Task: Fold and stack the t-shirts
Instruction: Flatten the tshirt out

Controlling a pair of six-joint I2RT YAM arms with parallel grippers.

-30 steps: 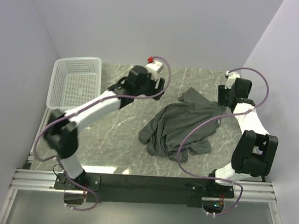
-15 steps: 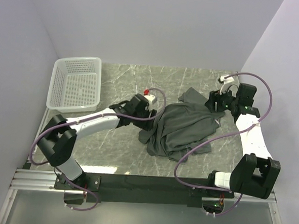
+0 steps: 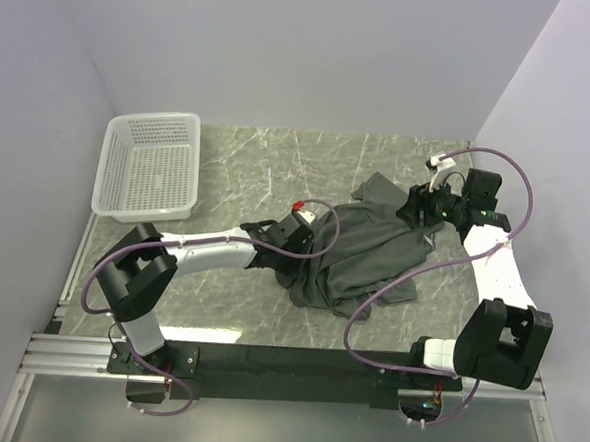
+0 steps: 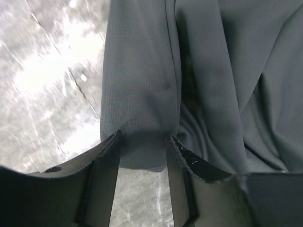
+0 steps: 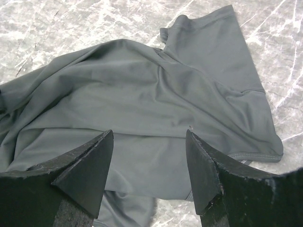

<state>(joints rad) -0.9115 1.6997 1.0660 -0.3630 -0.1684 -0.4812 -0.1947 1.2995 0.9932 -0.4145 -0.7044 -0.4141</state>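
Note:
One dark charcoal-grey t-shirt (image 3: 365, 253) lies crumpled on the marble table, right of centre. My left gripper (image 3: 308, 244) is low at the shirt's left edge. In the left wrist view its fingers (image 4: 142, 140) stand apart with a rounded fold of the shirt (image 4: 139, 94) between the tips, not pinched. My right gripper (image 3: 420, 211) hovers over the shirt's upper right part. In the right wrist view it (image 5: 149, 135) is wide open and empty above the cloth (image 5: 142, 90), with a sleeve (image 5: 213, 52) spread out beyond.
A white plastic mesh basket (image 3: 150, 167) stands at the table's far left. Purple cables loop from both arms over the shirt. Bare marble table (image 3: 278, 165) shows between the basket and the shirt. Walls close in on the left, back and right.
My left arm swung from the back of the table down to the shirt's left edge, its fingers now around a fold. My right gripper moved left and over the shirt's upper right part.

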